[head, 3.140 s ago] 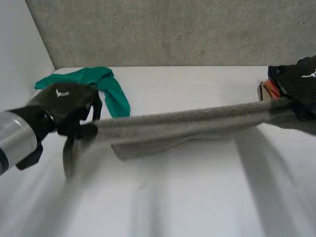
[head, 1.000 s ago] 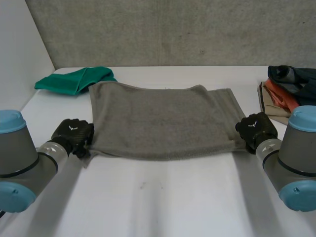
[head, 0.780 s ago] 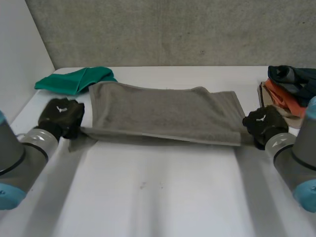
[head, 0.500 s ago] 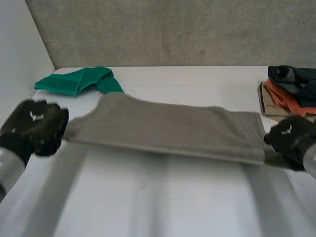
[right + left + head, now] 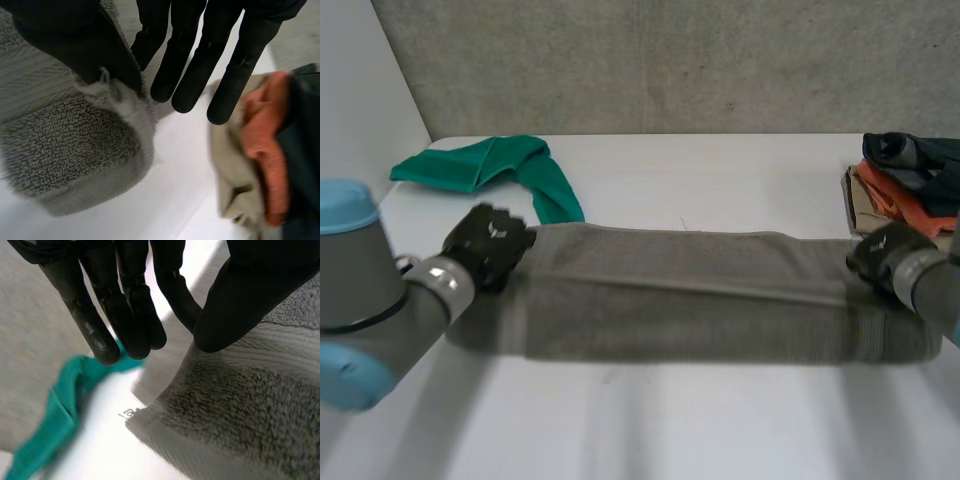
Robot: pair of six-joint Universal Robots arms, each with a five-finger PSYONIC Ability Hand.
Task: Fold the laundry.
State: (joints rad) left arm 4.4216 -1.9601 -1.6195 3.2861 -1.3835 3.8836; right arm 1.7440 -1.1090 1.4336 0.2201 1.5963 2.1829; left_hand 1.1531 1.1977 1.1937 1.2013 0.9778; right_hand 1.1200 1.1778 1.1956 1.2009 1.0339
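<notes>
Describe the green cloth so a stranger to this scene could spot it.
On the white table, look to the far corner on the robot's left, beyond the left robot hand pinching the long grey terry towel. A crumpled teal-green cloth lies there. It is the only green item; the clothes pile at the far right is dark, orange and beige.
</notes>
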